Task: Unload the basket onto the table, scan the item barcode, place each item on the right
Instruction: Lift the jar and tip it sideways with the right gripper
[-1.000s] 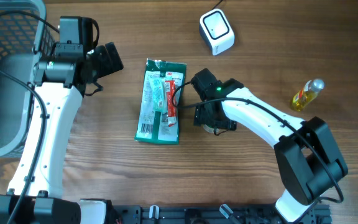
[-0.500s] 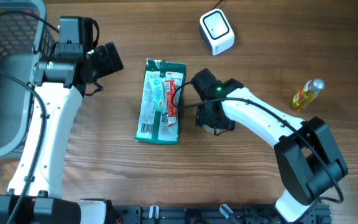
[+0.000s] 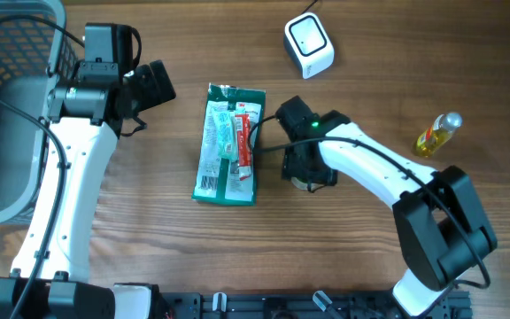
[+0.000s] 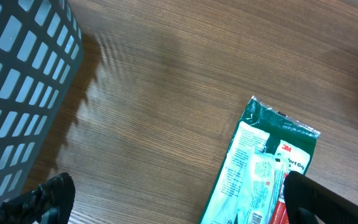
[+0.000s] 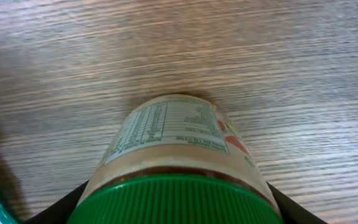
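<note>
A jar with a green lid (image 5: 173,196) and a pale printed label (image 5: 166,127) stands upright on the wood. My right gripper (image 5: 176,208) is shut on it, a black finger pressed against each side of the lid. From overhead the right gripper (image 3: 306,170) covers the jar almost entirely, just right of the green package. The white scanner (image 3: 309,46) sits at the back of the table. My left gripper (image 3: 153,84) hangs open and empty above the table, left of the package, its fingertips (image 4: 48,198) wide apart.
A flat green 3M package (image 3: 228,146) lies mid-table and also shows in the left wrist view (image 4: 260,168). A grey mesh basket (image 3: 7,106) stands at the far left. A small yellow oil bottle (image 3: 436,135) stands at the right.
The right gripper's jaws have closed in on the jar and the wrist has shifted slightly right. The left arm has not moved.
</note>
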`<state>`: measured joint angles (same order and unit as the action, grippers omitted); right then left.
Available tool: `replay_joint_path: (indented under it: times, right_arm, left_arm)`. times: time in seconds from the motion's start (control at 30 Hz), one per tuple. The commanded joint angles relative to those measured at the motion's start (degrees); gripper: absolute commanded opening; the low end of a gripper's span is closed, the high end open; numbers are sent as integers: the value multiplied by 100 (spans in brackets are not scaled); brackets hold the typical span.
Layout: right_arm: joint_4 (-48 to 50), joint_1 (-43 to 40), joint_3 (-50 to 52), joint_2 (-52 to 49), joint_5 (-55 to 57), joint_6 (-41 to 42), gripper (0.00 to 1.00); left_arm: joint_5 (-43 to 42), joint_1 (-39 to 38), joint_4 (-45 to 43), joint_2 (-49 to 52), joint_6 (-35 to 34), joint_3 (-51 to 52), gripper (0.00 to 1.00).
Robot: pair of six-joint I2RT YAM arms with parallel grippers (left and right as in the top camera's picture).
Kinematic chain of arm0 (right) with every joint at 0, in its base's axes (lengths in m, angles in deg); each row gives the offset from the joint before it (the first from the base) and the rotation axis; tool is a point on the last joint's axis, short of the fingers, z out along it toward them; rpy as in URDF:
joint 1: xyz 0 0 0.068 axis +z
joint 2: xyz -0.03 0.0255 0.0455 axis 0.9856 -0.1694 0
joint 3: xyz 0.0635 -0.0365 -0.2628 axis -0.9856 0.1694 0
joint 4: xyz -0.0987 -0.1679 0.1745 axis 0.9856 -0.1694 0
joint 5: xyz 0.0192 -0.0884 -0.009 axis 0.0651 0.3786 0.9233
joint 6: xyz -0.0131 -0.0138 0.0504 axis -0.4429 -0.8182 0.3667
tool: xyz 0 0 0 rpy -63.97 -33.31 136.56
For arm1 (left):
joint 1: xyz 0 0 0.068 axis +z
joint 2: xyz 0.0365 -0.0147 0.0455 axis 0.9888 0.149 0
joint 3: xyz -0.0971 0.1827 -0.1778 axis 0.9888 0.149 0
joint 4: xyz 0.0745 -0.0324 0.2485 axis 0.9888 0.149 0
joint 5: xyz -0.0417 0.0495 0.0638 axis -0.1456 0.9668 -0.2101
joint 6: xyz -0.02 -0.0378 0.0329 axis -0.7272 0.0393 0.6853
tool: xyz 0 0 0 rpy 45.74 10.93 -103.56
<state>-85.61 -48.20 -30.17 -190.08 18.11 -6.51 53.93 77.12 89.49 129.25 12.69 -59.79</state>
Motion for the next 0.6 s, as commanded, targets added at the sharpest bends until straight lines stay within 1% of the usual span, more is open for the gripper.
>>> replay_joint_path:
  times: [0.0,0.1,0.13,0.23,0.33,0.43,0.5,0.57]
  right_arm:
    - [-39,-308,-109,127,-470,-330,40]
    - [-39,-481,-109,254,-761,-483,25]
    - [-44,-542,-109,275,-863,-588,22]
    - [-111,-730,-111,310,-1364,-863,19]
    - [-348,-977,-179,348,-2037,-916,18]
    - [-623,-1309,-291,407,-3171,-918,18]
    - [-743,-1519,-291,433,-4138,-903,18]
    - [-942,-1604,-289,431,-4664,-855,16]
  left_arm:
    - [-48,31,-13,15,72,-48,100]
    - [-46,31,-13,15,72,-48,100]
    - [-46,31,-13,15,72,-48,100]
    - [-46,31,-13,15,72,-48,100]
    - [-48,31,-13,15,72,-48,100]
    - [-48,31,-13,15,72,-48,100]
    - [-46,31,-13,15,72,-48,100]
    - [-48,31,-13,15,72,-48,100]
